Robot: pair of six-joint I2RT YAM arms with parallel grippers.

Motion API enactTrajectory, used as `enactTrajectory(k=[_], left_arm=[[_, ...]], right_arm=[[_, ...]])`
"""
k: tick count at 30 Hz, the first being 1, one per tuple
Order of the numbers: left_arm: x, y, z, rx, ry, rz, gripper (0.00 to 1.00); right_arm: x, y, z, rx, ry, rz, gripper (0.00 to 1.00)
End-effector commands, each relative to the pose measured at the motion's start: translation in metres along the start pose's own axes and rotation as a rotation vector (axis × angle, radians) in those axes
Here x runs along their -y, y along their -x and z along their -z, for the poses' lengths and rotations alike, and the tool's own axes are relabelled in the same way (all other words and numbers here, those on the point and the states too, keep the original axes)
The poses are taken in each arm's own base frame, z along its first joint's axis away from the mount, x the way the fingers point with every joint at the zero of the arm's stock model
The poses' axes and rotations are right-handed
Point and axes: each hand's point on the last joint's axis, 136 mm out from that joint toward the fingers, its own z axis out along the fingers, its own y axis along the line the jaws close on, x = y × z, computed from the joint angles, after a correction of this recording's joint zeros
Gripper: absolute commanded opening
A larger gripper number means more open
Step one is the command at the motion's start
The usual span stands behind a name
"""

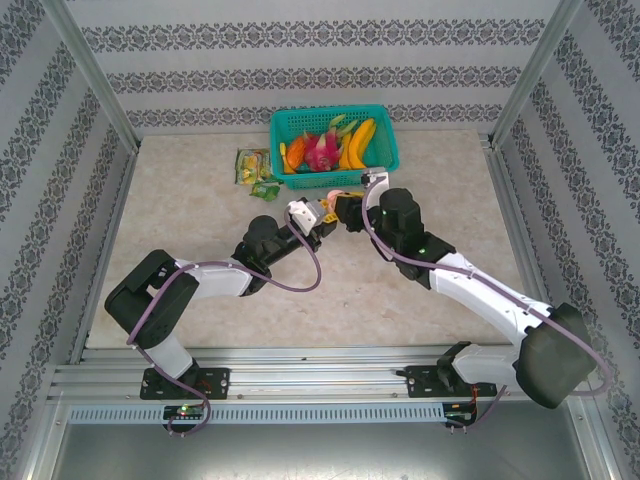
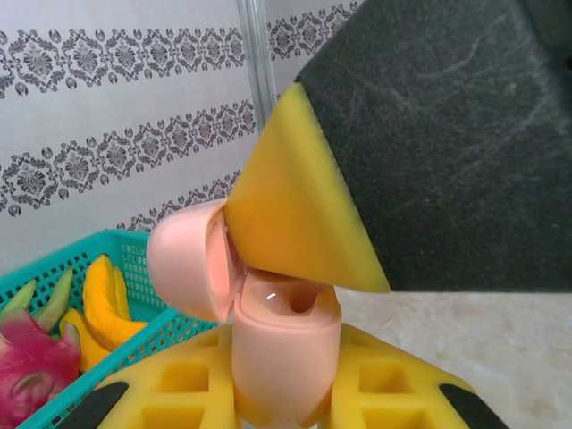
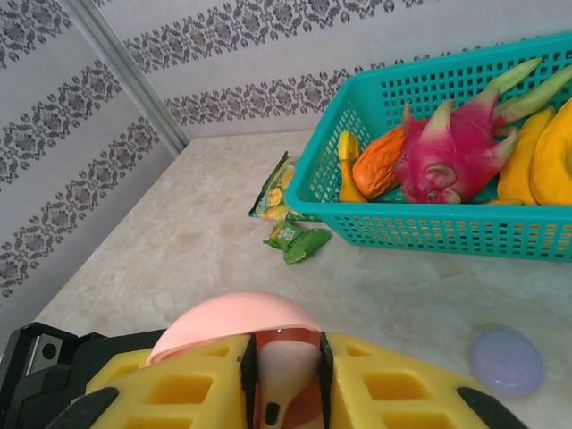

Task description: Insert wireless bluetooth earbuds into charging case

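A pale pink charging case (image 2: 286, 349) stands upright between the yellow fingers of my left gripper (image 2: 286, 398), which is shut on it. Its round lid (image 2: 183, 259) is hinged open to the left, and a socket shows in its top. My right gripper (image 3: 286, 380) is part open around a pale pink earbud (image 3: 293, 362), stem down, right at the case's lid (image 3: 234, 320). In the left wrist view, a right finger (image 2: 295, 206) hangs just over the case's opening. From the top, the two grippers (image 1: 312, 215) (image 1: 342, 210) meet at mid-table in front of the basket.
A teal basket (image 1: 280, 125) of toy fruit stands at the back. Green snack packets (image 3: 299, 243) lie left of it. A round lilac case (image 3: 507, 360) rests shut on the table near the basket. Patterned walls and metal posts enclose the table.
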Motion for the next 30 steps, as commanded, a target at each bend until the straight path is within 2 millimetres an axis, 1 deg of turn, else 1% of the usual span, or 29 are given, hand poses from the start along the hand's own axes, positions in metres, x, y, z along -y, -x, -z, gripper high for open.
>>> enactTrajectory(k=[1, 9, 14, 23, 30], left_arm=[[0.007, 0.034, -0.004, 0.127, -0.025, 0.019, 0.0], [0.004, 0.023, -0.003, 0.137, 0.0, 0.072, 0.0], [0.004, 0.019, -0.002, 0.128, 0.006, 0.082, 0.0], [0.003, 0.011, -0.002, 0.111, 0.014, 0.1, 0.0], [0.003, 0.006, -0.002, 0.098, 0.016, 0.106, 0.0]], right_arm=[[-0.006, -0.006, -0.005, -0.074, 0.016, -0.007, 0.33], [-0.005, -0.002, -0.008, -0.087, -0.001, -0.041, 0.41], [-0.005, 0.007, -0.008, -0.073, 0.0, -0.076, 0.48], [-0.004, 0.02, -0.011, -0.055, 0.025, -0.161, 0.56], [-0.002, 0.035, -0.008, -0.025, 0.052, -0.232, 0.64]])
